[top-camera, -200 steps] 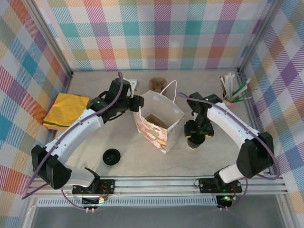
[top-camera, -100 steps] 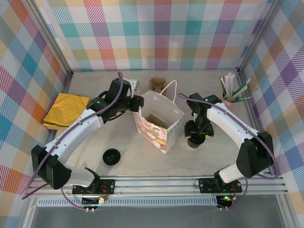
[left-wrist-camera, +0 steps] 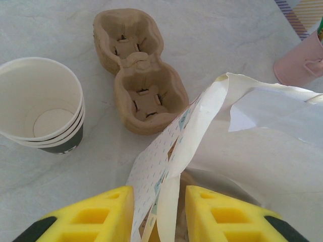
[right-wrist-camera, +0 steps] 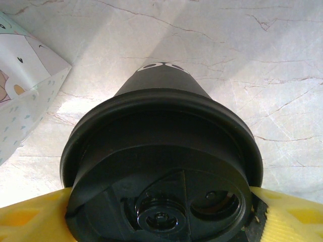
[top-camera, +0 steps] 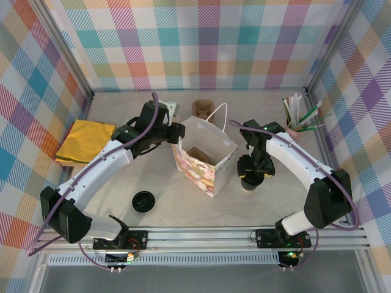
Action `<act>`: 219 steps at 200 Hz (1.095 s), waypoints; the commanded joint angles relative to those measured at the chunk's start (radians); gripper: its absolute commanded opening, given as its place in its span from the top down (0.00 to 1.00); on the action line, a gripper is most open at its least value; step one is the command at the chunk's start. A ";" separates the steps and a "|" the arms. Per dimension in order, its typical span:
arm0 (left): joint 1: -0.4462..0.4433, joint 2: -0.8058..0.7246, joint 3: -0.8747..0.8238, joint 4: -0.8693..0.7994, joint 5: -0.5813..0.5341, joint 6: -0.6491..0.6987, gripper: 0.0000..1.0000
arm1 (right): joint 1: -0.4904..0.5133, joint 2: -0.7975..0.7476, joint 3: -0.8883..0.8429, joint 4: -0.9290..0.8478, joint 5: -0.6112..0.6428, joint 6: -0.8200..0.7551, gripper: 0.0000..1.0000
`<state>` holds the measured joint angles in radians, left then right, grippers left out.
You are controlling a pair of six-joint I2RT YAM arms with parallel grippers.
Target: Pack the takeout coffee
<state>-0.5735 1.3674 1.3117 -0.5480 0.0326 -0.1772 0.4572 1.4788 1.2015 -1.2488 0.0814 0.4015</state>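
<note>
The takeout coffee [right-wrist-camera: 161,131], a cup with a round black lid, stands right of the paper bag [top-camera: 204,155] and reaches the top view as a dark shape [top-camera: 247,185] under the arm. My right gripper [right-wrist-camera: 161,204] is shut on it, a yellow finger on each side of the lid; from above the gripper [top-camera: 252,174] sits over the cup. My left gripper [left-wrist-camera: 160,194] is part open around the bag's left rim [left-wrist-camera: 171,151], the paper wall running between its yellow fingers. In the top view the left gripper [top-camera: 177,135] is at the bag's near-left corner.
A stack of open white cups [left-wrist-camera: 43,106] and a brown pulp cup carrier [left-wrist-camera: 136,70] sit behind the bag. A loose black lid [top-camera: 143,201] lies front left, a yellow cloth [top-camera: 85,141] far left, and a pink pot of stirrers [top-camera: 297,122] back right.
</note>
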 commanded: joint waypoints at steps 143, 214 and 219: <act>0.004 -0.012 -0.015 0.005 0.006 0.015 0.67 | -0.006 0.046 -0.036 0.010 0.014 -0.023 0.21; 0.004 -0.004 -0.013 0.006 0.015 0.015 0.67 | -0.006 -0.010 0.002 -0.029 0.029 -0.014 0.26; 0.004 -0.003 -0.012 0.008 0.016 0.015 0.67 | -0.006 -0.016 0.009 -0.035 0.032 -0.013 0.26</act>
<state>-0.5735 1.3674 1.3117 -0.5480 0.0357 -0.1741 0.4572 1.4803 1.2034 -1.2499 0.0811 0.3985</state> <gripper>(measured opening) 0.328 0.747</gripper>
